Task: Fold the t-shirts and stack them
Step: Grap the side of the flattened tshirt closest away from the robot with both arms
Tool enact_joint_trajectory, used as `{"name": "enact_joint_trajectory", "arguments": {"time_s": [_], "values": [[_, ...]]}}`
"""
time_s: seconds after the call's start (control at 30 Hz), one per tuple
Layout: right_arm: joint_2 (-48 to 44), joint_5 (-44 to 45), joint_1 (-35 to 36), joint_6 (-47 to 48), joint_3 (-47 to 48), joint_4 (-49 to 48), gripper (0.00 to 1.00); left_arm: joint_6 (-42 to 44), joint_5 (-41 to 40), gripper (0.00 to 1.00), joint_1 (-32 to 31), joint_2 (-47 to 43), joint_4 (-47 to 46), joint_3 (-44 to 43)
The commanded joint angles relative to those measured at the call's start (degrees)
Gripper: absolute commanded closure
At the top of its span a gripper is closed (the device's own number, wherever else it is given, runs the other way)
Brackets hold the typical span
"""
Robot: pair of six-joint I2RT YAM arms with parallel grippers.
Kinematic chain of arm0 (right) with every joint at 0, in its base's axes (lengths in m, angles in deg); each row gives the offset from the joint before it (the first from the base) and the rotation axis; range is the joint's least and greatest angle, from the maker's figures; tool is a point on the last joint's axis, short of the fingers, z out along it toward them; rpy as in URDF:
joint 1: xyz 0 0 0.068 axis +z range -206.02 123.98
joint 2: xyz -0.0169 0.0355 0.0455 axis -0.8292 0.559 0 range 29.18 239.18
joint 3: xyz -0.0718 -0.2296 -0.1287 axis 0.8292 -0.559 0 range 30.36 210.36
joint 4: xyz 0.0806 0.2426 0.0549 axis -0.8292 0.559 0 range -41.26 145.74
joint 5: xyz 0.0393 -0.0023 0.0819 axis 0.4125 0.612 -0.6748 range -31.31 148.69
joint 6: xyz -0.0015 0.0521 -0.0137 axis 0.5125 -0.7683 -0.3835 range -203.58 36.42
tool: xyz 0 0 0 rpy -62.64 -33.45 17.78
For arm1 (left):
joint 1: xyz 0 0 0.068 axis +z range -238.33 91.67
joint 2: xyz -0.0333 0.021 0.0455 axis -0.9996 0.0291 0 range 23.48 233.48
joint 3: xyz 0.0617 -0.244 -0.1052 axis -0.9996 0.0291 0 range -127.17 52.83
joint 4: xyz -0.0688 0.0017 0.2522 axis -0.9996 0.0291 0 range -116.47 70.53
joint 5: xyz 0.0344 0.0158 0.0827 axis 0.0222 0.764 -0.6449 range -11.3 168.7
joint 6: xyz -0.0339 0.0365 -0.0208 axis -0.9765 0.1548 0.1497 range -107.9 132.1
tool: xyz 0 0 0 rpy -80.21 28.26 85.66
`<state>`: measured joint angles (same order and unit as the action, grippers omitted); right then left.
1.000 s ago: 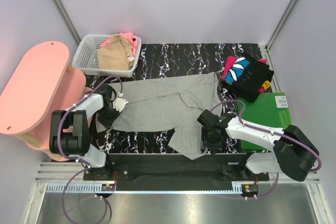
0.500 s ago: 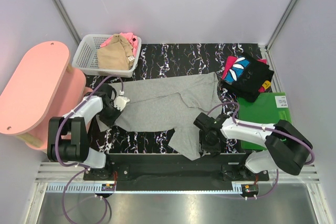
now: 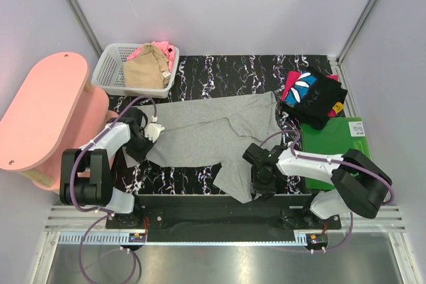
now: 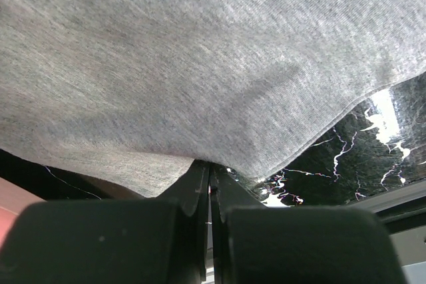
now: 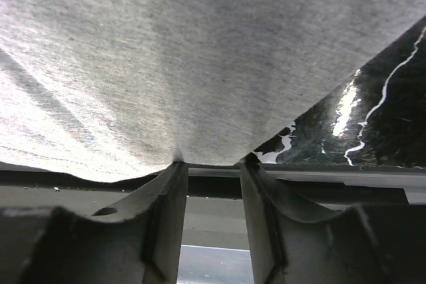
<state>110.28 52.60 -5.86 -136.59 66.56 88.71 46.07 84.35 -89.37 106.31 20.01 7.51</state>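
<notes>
**Item:** grey t-shirt (image 3: pixel 206 139), lying spread but rumpled across the middle of the black marbled bench (image 3: pixel 219 71). One flap is trailing toward the near edge.

**Left gripper** (image 4: pixel 210 164): fingers pressing together, pinching the shirt's left edge.

**Right gripper** (image 5: pixel 212 161): jaws standing apart. The near-right flap is draping across the fingertips and nothing is being clamped.

**Other stock:** tan t-shirt (image 3: pixel 145 68) and pink t-shirt (image 3: pixel 166 50) sitting in the white basket (image 3: pixel 106 71) at far left. Black printed t-shirt (image 3: pixel 313 98) lying folded at far right, just beyond the green board (image 3: pixel 339 141).

**Step in hand (judged):** taking hold of two edges of the grey shirt, for flattening or a first fold.

**Handling notes:**
- The right side is needing a full bite, with the cloth edge seated well between the fingers before closing, taking one layer rather than a bunch.
- The left pinch is looking shallow, near the hem, so a hard pull is risking a slip.
- Once both sides are gripping, the arms should be lifting together and drawing apart gently, so the wrinkles pull out evenly.
- The flap near the edge should be kept from dragging off the bench.
</notes>
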Motion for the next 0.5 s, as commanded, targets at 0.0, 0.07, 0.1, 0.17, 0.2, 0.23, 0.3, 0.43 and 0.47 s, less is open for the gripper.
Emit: {"name": "enact_joint_trajectory", "arguments": {"time_s": [0.0, 0.07, 0.1, 0.17, 0.2, 0.23, 0.3, 0.43, 0.47], "values": [[0.29, 5.38, 0.12, -2.88, 0.53, -9.55, 0.58, 0.21, 2.0, 1.0, -0.19, -1.53, -0.6, 0.41], [-0.24, 5.82, 0.04, -3.23, 0.01, -9.99, 0.63, 0.21, 2.08, 1.0, -0.19, -1.53, -0.6, 0.5], [-0.76, 7.3, 0.12, -3.5, -0.17, -10.52, 0.65, 0.39, 2.08, 1.0, -0.19, -1.53, -0.6, 0.58], [-1.21, 8.11, 0.12, -3.59, -0.35, -10.87, 0.71, 0.3, 2.08, 1.0, -0.19, -1.44, -0.6, 0.76], [-1.56, 8.37, 0.12, -3.59, -0.35, -11.05, 0.73, 0.3, 2.17, 1.0, -0.19, -1.53, -0.6, 0.76], [-1.82, 8.63, 0.12, -3.5, -0.17, -11.14, 0.77, 0.3, 2.17, 1.0, -0.19, -1.62, -0.6, 0.85], [-2.43, 8.64, 0.12, -3.24, -0.08, -11.31, 0.85, 0.3, 2.26, 1.0, -0.19, -1.62, -0.6, 0.94], [-3.93, 9.25, 0.04, -2.8, 0.44, -11.14, 0.94, 0.3, 2.09, 1.0, -0.19, -1.79, -0.51, 1.02], [-4.28, 9.43, 0.12, -2.54, 0.62, -10.88, 0.96, 0.39, 2.0, 1.0, -0.19, -1.97, -0.51, 1.02]]}}
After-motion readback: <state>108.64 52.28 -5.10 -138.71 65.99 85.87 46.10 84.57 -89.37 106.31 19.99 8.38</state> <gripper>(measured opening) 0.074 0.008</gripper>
